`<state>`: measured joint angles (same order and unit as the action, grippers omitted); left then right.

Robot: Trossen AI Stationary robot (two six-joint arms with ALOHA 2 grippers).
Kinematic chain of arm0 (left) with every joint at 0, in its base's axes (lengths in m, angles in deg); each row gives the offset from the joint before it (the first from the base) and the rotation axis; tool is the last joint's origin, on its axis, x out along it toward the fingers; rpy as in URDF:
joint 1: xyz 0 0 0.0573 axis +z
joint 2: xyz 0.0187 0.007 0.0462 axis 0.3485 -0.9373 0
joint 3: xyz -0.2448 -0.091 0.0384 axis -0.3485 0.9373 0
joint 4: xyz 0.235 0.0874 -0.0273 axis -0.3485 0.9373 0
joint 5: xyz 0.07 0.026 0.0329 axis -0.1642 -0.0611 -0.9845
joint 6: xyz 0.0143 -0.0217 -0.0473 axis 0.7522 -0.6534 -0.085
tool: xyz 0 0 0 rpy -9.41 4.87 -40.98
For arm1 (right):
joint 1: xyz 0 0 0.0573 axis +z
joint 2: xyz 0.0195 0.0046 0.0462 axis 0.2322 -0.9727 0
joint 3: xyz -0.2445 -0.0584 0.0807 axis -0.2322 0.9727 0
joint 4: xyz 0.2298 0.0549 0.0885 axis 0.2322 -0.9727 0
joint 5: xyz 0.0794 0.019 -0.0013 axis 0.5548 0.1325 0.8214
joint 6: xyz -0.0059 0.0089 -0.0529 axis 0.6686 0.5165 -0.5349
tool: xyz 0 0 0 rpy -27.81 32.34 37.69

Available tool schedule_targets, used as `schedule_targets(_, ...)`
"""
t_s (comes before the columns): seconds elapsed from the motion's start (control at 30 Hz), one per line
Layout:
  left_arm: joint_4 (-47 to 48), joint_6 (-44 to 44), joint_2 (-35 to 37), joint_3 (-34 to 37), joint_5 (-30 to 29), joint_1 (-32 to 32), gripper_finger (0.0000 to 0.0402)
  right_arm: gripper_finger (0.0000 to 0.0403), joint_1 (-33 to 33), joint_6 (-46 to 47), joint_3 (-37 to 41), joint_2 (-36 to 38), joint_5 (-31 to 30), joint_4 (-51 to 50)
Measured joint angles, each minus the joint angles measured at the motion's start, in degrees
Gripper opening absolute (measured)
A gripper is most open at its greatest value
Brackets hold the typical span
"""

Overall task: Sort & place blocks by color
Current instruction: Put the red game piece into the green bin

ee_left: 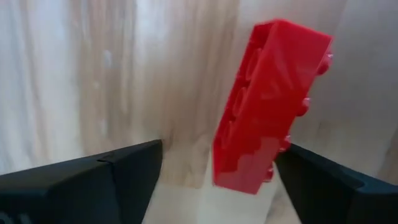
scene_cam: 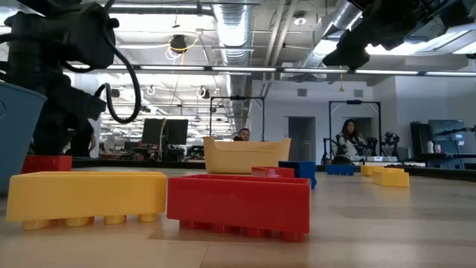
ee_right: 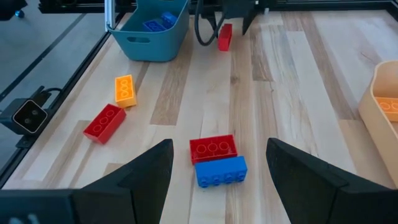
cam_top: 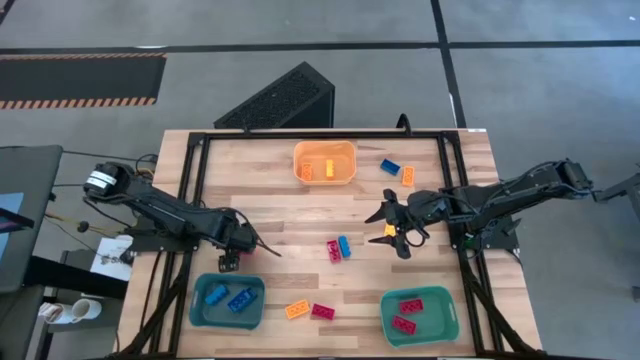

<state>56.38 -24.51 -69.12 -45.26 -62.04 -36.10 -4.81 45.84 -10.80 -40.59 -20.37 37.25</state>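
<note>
Two grippers spread wide, one red brick loose between the left fingers.
Left gripper [cam_top: 229, 262], just above the left teal bin [cam_top: 198, 312], has a tilted red block [ee_left: 267, 106] in its gap, ungripped; it belongs in the right teal bin [cam_top: 388, 322] with two reds. Left bin holds blue blocks [cam_top: 230, 298], orange bin [cam_top: 346, 166] orange ones. Right gripper [ee_right: 214, 163] hangs released to the right of the red-blue pair [ee_right: 216, 160].

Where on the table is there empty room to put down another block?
Bare wood lies between the orange bin and the left end effector, and between the two teal bins past the loose yellow-orange block and red block. The middle is crowded: a red-and-blue pair sits before the right end effector.
</note>
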Motion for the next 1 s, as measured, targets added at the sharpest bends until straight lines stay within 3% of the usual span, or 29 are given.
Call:
schedule_targets(0.2,-0.61,-0.61,-1.74,-0.55,1.29,-0.04,0.0165,0.0281,0.00,-0.04,0.00,0.00,0.00,0.00)
schedule_targets(0.33,3.47,-0.47,-1.36,-4.94,-3.81,0.08,0.0063,0.0281,-0.02,0.06,0.00,0.02,-1.65,0.00)
schedule_targets(0.53,3.81,4.11,3.34,-12.69,-16.90,-0.02,0.0064,0.0281,-0.13,1.31,0.00,0.00,-6.72,-0.09)
schedule_targets(0.7,-16.67,10.94,9.20,-11.38,-17.96,1.01,0.0064,0.0281,-0.11,1.78,0.00,0.00,-6.91,-1.01)
schedule_targets(0.83,-35.98,15.07,11.83,-5.60,-12.57,1.68,0.0064,0.0281,-0.01,2.20,0.00,0.00,-6.71,-1.42)
schedule_targets(1.0,-61.34,18.61,11.87,2.69,-11.79,2.91,0.0064,0.0281,0.27,1.77,0.00,0.00,-6.71,0.37)
